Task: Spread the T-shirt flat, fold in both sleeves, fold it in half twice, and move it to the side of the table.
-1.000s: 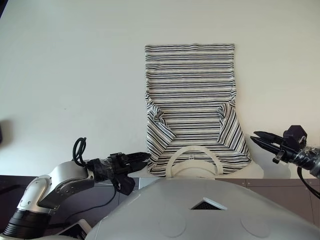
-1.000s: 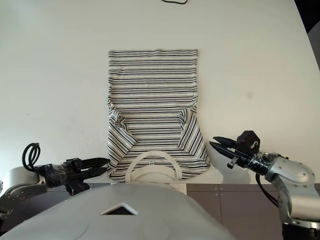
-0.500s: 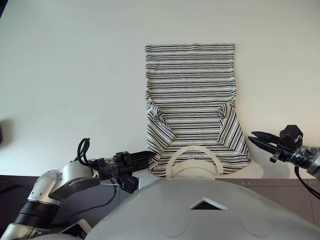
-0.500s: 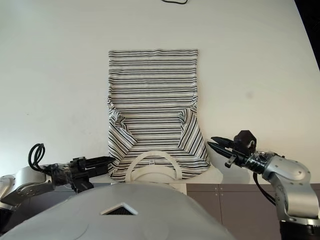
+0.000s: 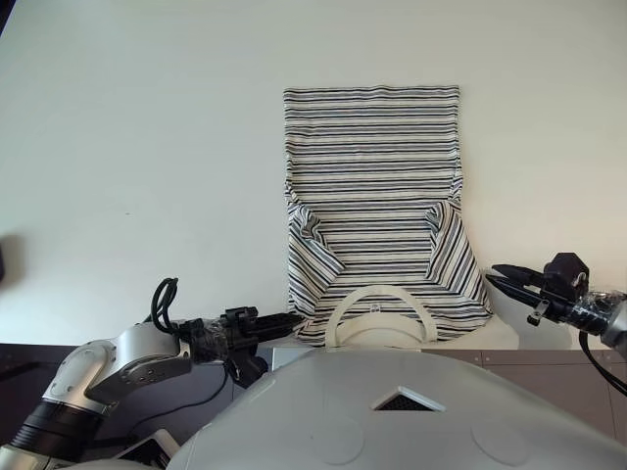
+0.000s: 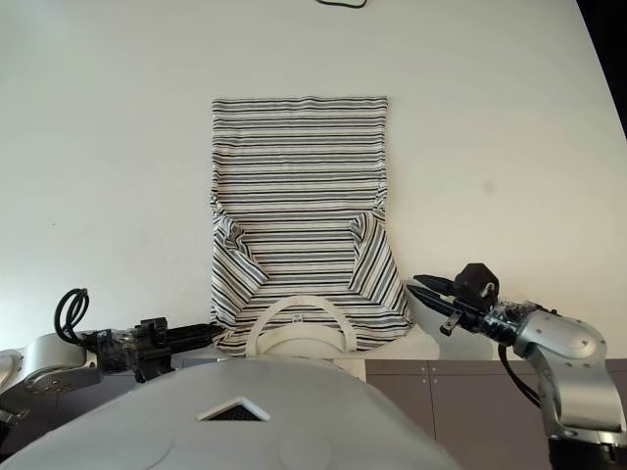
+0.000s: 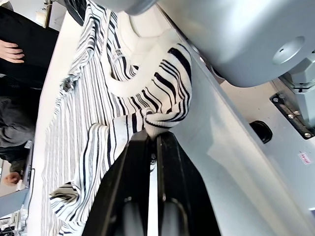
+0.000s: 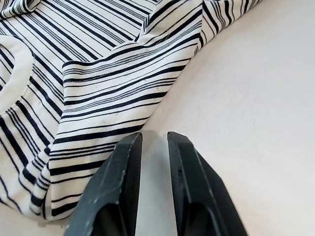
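ITEM: T-shirt (image 5: 377, 196), striped.
- Position: flat on the tabletop (image 5: 147, 147), right of centre. The hem points to the far edge and the collar (image 5: 380, 294) lies at the near edge.
- Condition: both sleeves are already turned in over the chest, so the shirt is a long narrow panel.

STEP IN HAND (judged): start of the first half-fold, taking hold of the two near corners.

LEFT GRIPPER (image 5: 294, 319):
- Position: low at the near edge, its tip touching the shirt's near-left shoulder corner. In the wrist view the cloth bunches right at its tip.
- State: whether the cloth is actually pinched cannot be told.

RIGHT GRIPPER (image 5: 495, 278):
- Position: low over the tabletop just beside the near-right shoulder corner, pointed at it.
- State: jaws slightly parted with bare tabletop between them, and the striped edge just ahead. It holds nothing.

NEXT MOVE CALLS FOR (judged):
- Slide the right gripper onto the edge and close it.
- Confirm the left pinch.
- Lift both corners evenly and carry them toward the far hem, keeping the turned-in sleeves from slipping out.
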